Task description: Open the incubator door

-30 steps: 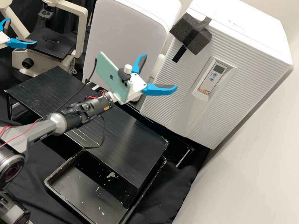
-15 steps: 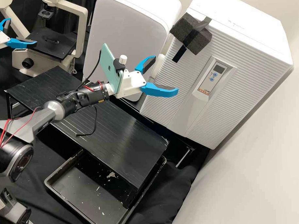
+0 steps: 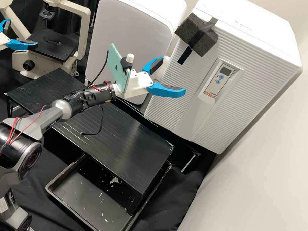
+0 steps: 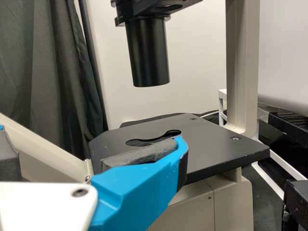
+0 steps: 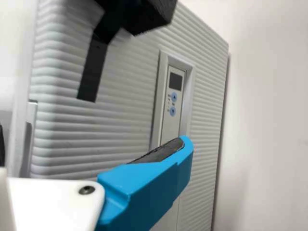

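Observation:
In the high view the white incubator [image 3: 255, 37] stands at the upper right, its ribbed door [image 3: 167, 108] closed. A dark foam block [image 3: 198, 34] with black tape sits at the door's top edge. My right gripper [image 3: 173, 75] is open before the door's left part, below the block, with nothing between its fingers. In the right wrist view the right gripper [image 5: 94, 144] faces the ribbed door [image 5: 91, 125], the foam block [image 5: 149, 14] beyond. My left gripper [image 3: 23, 32] stands open by the microscope; in the left wrist view the left gripper [image 4: 91, 137] is near its stage.
A white rounded appliance [image 3: 127, 35] stands left of the incubator. The microscope [image 3: 54, 45] is at the back left. A black ribbed platform [image 3: 128, 140] lies under the right arm, partly over a black tray [image 3: 89, 198]. A pale wall borders the incubator's right side.
My right gripper has moved rightward, toward the incubator, and turned, its phone and forearm shifting along with it. The left gripper and the door have kept still.

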Controlling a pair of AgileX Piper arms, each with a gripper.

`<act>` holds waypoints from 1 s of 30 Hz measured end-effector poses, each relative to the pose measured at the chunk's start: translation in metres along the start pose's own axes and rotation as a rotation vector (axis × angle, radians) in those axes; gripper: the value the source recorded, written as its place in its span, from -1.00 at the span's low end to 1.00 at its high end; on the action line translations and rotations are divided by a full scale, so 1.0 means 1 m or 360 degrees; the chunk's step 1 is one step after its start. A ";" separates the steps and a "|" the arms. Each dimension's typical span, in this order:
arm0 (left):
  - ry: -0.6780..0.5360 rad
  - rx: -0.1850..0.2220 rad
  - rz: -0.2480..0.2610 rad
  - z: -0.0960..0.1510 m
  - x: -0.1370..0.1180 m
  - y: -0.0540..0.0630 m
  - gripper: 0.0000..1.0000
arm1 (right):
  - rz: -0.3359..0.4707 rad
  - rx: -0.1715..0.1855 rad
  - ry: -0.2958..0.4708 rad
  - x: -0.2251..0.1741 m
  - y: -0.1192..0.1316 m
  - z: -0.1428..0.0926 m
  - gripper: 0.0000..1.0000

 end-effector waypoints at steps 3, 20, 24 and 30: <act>0.0000 0.0000 0.0000 0.000 0.000 0.000 1.00 | 0.0001 0.0011 -0.0027 0.001 0.000 0.002 1.00; 0.0000 0.0000 0.0000 0.000 0.000 0.000 1.00 | -0.0020 0.0002 -0.0055 0.011 -0.007 0.007 -1.00; 0.0000 0.0000 0.0000 0.000 0.000 0.000 1.00 | -0.0020 0.0002 -0.0055 0.011 -0.007 0.007 -1.00; 0.0000 0.0000 0.0000 0.000 0.000 0.000 1.00 | -0.0040 0.0003 -0.0052 0.011 -0.009 0.007 -1.00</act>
